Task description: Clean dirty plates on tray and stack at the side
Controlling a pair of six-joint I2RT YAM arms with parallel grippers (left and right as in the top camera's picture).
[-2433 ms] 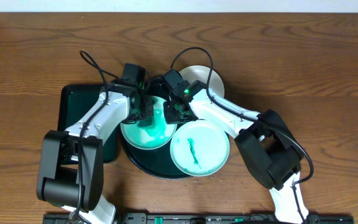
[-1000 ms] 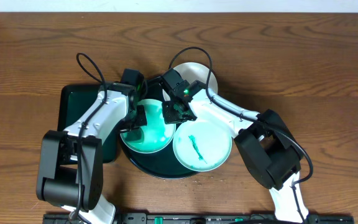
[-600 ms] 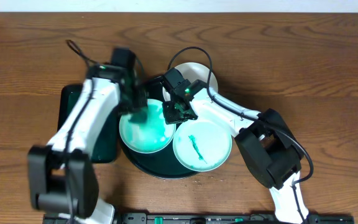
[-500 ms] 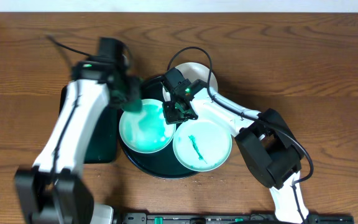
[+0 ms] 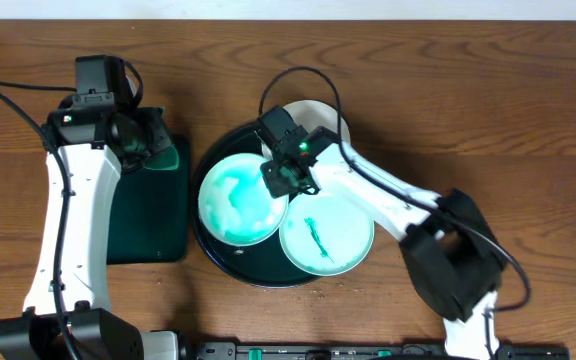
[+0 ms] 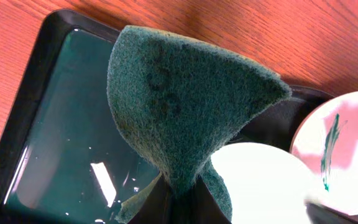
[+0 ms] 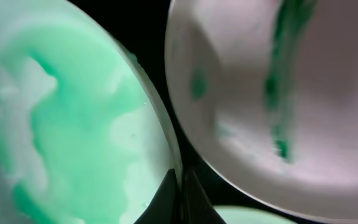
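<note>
The round dark tray (image 5: 258,272) holds three plates. The left plate (image 5: 238,200) is smeared wide with teal. My right gripper (image 5: 279,176) is shut on that plate's right rim, and the wrist view (image 7: 180,186) shows the fingers clamped on the rim of the smeared plate (image 7: 73,124). The front right plate (image 5: 326,235) has a teal streak, also in the right wrist view (image 7: 278,93). The back plate (image 5: 318,118) is partly hidden by my right arm. My left gripper (image 5: 140,140) is shut on a green sponge (image 6: 185,106) and holds it above the rectangular tray.
The rectangular black tray (image 5: 153,215) with wet green bottom lies left of the round tray, also in the left wrist view (image 6: 61,124). Bare wood tabletop (image 5: 488,110) lies to the right and behind. Arm cables loop over the round tray's back.
My left arm has lifted the sponge off the left plate and swung left to above the rectangular tray. My right gripper stays clamped on the plate's rim.
</note>
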